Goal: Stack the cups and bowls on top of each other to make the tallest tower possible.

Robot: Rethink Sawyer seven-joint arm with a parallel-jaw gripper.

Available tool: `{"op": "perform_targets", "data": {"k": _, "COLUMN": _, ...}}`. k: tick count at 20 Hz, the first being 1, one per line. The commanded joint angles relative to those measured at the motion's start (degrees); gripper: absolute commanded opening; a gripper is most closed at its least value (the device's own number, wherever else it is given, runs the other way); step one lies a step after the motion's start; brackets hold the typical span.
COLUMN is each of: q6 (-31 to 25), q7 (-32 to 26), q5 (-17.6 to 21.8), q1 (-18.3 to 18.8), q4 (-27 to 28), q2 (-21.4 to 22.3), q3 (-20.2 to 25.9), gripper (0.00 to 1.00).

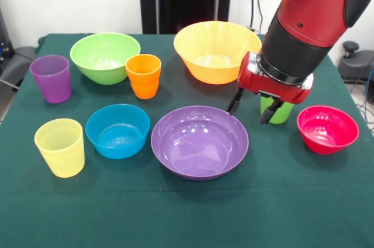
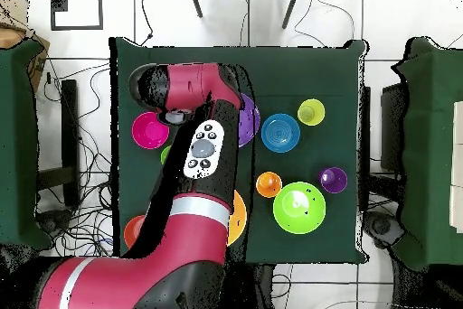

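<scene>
Nine pieces show loose on the green counter [image 1: 175, 213] in the front view, none stacked on another. Toward the far edge stand the light green bowl [image 1: 105, 57] and the large orange-yellow bowl [image 1: 216, 51], with the orange cup [image 1: 144, 75] just in front of the green bowl, almost touching it. The purple cup [image 1: 51, 78] stands near the counter's left edge in that view, and the pale yellow cup [image 1: 59, 147] sits nearer the front edge below it. Beside the yellow cup lies the blue bowl [image 1: 118, 130], and just beside that, about mid-counter, the wide purple bowl [image 1: 199, 141]. The pink-red bowl [image 1: 327, 128] rests toward the right edge. The gripper [image 1: 254, 109] hangs low between the purple bowl and the pink-red bowl, its two dark fingers [image 1: 234, 102] spread apart and holding nothing; the green cup [image 1: 279, 112] stands right behind them, partly hidden. From overhead, an orange-red bowl [image 2: 134, 229] peeks out beside the arm near the robot's edge of the counter.
</scene>
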State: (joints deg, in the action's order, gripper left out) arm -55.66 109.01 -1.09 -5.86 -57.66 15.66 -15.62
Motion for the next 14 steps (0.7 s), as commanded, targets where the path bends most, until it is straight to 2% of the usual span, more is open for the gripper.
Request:
{"op": "perform_targets", "data": {"k": 1, "q6": -2.5, "q7": 8.5, "q5": -0.5, "q1": -0.9, "q4": -1.7, "q2": -0.5, "q3": 3.2, "gripper": 1.0}}
{"op": "perform_targets", "data": {"k": 14, "q6": -0.3, "q7": 8.7, "q5": -0.3, "q1": -1.1, "q4": -3.0, "q2": -1.1, "q3": 3.0, "gripper": 1.0}}
